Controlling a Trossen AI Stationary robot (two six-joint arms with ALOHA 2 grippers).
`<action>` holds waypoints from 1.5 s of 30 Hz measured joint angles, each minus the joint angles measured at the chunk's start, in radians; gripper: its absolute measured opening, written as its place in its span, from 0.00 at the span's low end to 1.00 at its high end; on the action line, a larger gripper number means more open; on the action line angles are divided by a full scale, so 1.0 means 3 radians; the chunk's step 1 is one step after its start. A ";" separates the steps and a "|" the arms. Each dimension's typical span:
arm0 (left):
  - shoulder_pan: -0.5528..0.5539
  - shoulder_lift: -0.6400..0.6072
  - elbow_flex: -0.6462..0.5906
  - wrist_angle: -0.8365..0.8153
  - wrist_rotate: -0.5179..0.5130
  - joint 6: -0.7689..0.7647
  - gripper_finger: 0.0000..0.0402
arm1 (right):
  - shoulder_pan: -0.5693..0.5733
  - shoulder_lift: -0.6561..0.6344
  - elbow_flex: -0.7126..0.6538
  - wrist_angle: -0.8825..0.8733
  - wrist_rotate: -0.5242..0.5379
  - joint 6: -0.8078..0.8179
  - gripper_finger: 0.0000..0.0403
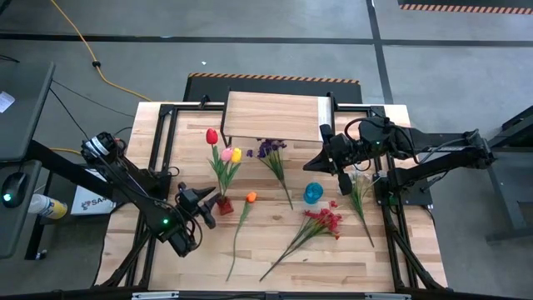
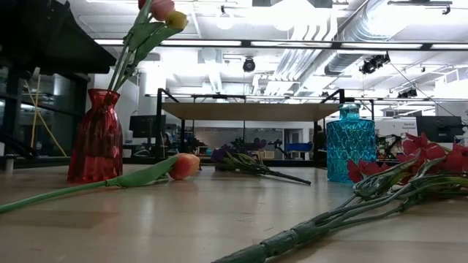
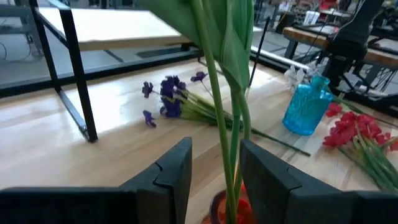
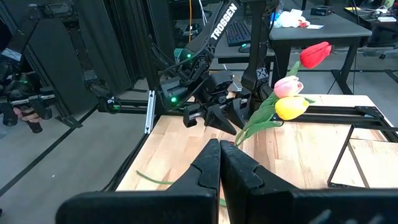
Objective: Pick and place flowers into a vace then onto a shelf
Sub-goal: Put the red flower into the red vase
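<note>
Two vases: a red one (image 1: 225,203) left of centre in the overhead frame, and a blue one (image 1: 312,193) right of centre.

Three tulips stand in the red vase: red (image 1: 211,136), pink (image 1: 226,154) and yellow (image 1: 236,154).

Four flowers lie loose on the desk (image 1: 275,250): one orange tulip (image 1: 251,197), one purple spray (image 1: 266,149), one red spray (image 1: 325,220) and one white spray (image 1: 360,185) at the right.

One shelf (image 1: 273,117) at top centre.

Two end effectors: left (image 1: 205,207), right (image 1: 331,157).
</note>
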State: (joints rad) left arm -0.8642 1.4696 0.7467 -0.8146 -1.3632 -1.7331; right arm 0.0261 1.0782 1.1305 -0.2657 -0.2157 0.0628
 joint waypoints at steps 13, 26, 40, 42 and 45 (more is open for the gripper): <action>0.0003 -0.0003 0.0001 0.0022 -0.0213 0.0001 0.41 | 0.0000 0.0000 0.0000 0.0024 0.0027 0.0000 0.00; 0.0002 -0.0003 0.0001 0.0023 -0.0127 -0.0002 0.41 | 0.0000 0.0000 0.0000 0.0130 0.0025 0.0000 0.00; 0.0003 -0.0003 0.0001 0.0012 0.0116 0.0003 0.41 | 0.0000 0.0005 0.0000 0.0128 0.0027 -0.0053 0.00; 0.0003 -0.0003 0.0001 0.0009 -0.0040 0.0006 0.41 | 0.0001 0.0005 0.0000 0.0128 0.0027 -0.0056 0.00; 0.0025 -0.0003 0.0001 0.0007 -0.0136 0.0037 0.41 | 0.0000 0.0005 0.0000 0.0128 0.0027 -0.0062 0.00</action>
State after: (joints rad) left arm -0.8568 1.4689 0.7471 -0.8125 -1.4039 -1.7221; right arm 0.0261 1.0798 1.1305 -0.2272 -0.2077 0.0441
